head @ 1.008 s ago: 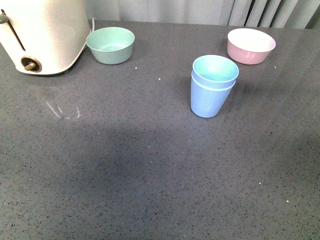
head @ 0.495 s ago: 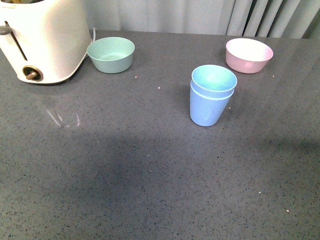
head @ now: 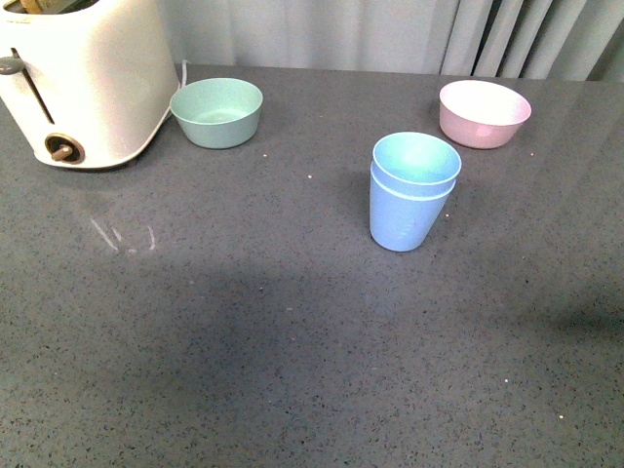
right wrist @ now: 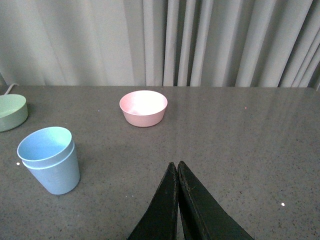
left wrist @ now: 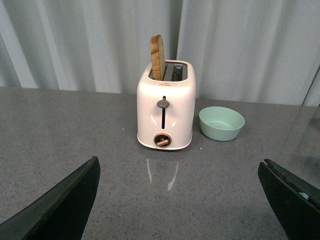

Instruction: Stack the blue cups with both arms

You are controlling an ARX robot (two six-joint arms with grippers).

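blue cups (head: 413,191) sat nested, one inside the other, mid-counter between green bowl (head: 216,112) and pink bowl (head: 485,113). stacking looked done. left gripper (left wrist: 180,200) stood wide apart, right gripper (right wrist: 177,172) pressed together, both empty, clear of cups.

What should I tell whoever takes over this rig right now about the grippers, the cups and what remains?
Left gripper: open, fingers wide apart, empty, facing the white toaster.
Right gripper: shut, fingertips together, holding nothing, clear of the cups.
The two light blue tapered plastic cups stand upright on the grey countertop, one nested inside the other, between the mint green bowl and the pink bowl.
Done: the stack looks complete.
Left: apparently nothing beyond parking the arms.
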